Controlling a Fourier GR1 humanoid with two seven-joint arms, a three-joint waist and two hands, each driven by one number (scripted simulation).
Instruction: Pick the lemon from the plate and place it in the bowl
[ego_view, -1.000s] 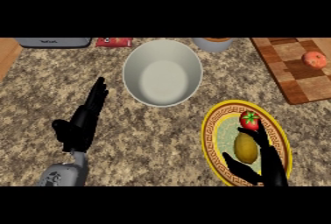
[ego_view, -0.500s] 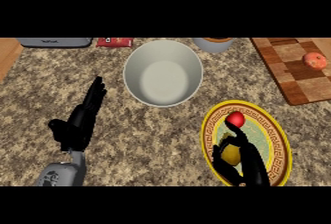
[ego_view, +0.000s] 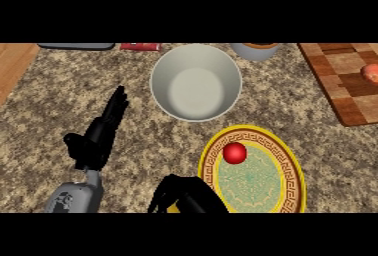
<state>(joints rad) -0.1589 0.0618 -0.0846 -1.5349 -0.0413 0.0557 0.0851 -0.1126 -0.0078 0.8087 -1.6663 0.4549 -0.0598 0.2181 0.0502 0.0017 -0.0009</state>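
A speckled granite counter (ego_view: 295, 95) fills the head view, and a pale, deep bowl (ego_view: 196, 82) stands near its far middle with nothing showing inside it. In front of the bowl and to the right lies a round plate (ego_view: 255, 175) with a yellow rim and a dark key-pattern band around a green centre; a small red fruit (ego_view: 235, 153) rests on its far left part, just inside the band. The right hand (ego_view: 184, 195) shows at the lower edge, just left of the plate's near rim, with its black fingers curled downward into a bunch. The lemon cannot be seen anywhere on the plate or in the bowl; a bit of its yellow shows beneath those curled fingers, at the lower edge. The left hand (ego_view: 100, 137) lies over the counter well to the left of the bowl, open, its fingers straight and pointing away toward the far edge, thumb out to the side, with the grey forearm (ego_view: 74, 197) coming up from the lower edge beneath it. At the far right a wooden cutting board (ego_view: 343, 85) with a checkered top carries an orange-pink fruit (ego_view: 370, 72) cut off by the view's edge. Along the far edge stand a grey container (ego_view: 255, 50), a red packet (ego_view: 140, 46) and a dark grey flat object (ego_view: 77, 46), all partly cropped. A strip of wood (ego_view: 15, 65) borders the counter at the far left.
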